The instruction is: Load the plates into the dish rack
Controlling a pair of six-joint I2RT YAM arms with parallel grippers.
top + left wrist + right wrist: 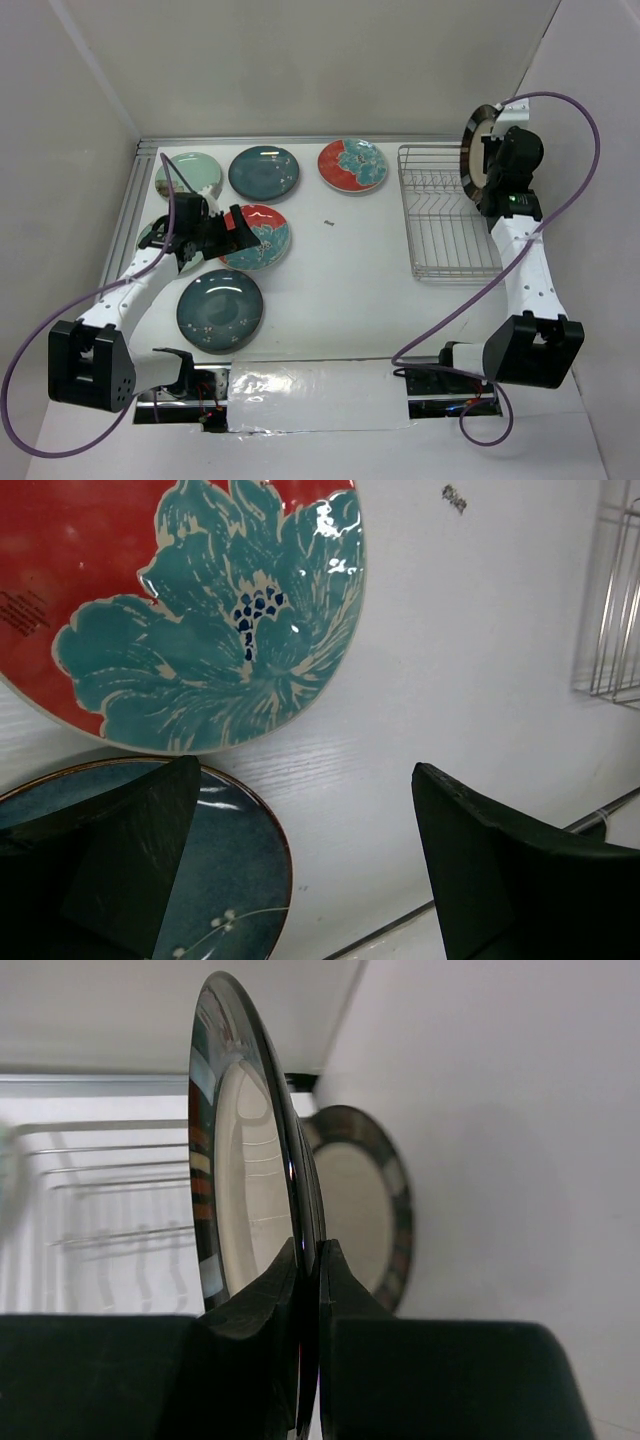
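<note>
over the far right corner of the surface (340, 290), my right jaws are clamped on the lower rim of the striped-rim plate (474, 150), a cream dish held upright and edge-on above the far right corner of the dish rack (440, 235). from the right wrist, one finger (255, 1310) presses each face of the rim, and the rack's wires run blurred beyond on the left. whether the plate touches the rack i cannot tell. the rack, silver wire, lies along the right edge of the surface.

toward the left edge, my left jaws stand wide apart and hold nothing. they hang at the left rim of the near red flower plate (265, 238), which lies flat. the left wrist view has its teal bloom filling the upper left, and one dark finger (120, 860) over the brown rim of the near dark teal plate (220, 310). that teal plate lies flat close to the near edge, just beside the red one; whether the two touch i cannot tell.

along the far edge three more plates lie flat in a row: the pale mint plate (200, 172) nearest the far left corner, the far dark teal plate (264, 172) just beside it, then the far red flower plate (353, 165) near the middle. a sixth plate (150, 236) shows only in part under my left arm (130, 290), by the left edge. a small dark speck (328, 222) marks the middle of the surface.
</note>
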